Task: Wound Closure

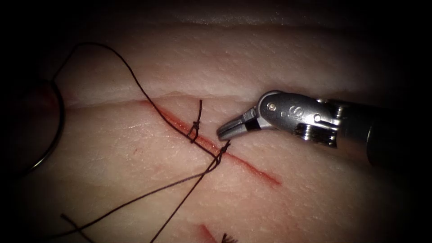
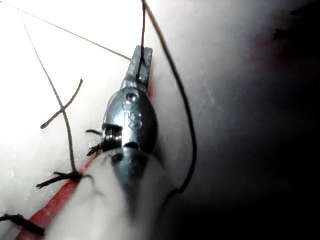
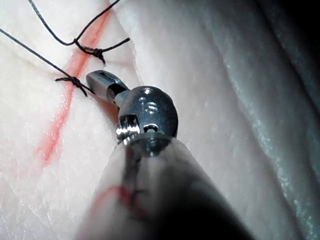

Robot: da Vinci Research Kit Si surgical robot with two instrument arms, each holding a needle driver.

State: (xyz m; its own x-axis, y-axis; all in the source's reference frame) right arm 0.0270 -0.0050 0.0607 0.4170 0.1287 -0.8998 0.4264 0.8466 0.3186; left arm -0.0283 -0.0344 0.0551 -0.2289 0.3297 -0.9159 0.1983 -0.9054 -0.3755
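Note:
The tissue (image 1: 135,148) bears a red cut (image 1: 252,168) that runs down to the right. Two knots cross it, an upper knot (image 1: 195,128) and a lower knot (image 1: 220,155). Dark thread (image 1: 130,74) loops from the far left to the knots, and two strands run off to the lower left. The curved needle (image 1: 59,126) lies on the tissue far left of the cut, with no tool holding it. My right tool (image 1: 227,129) hovers just right of the cut between the knots, shut and holding nothing; its jaws (image 3: 97,80) sit beside a knot (image 3: 75,82). My left tool (image 2: 140,62) is shut on the thread.
A short red mark (image 1: 206,233) and a frayed thread end (image 1: 228,238) sit at the lower edge. Cut thread ends (image 2: 60,107) lie beside the left tool over the cut (image 2: 55,205). A ridge of tissue (image 1: 216,92) runs behind the cut.

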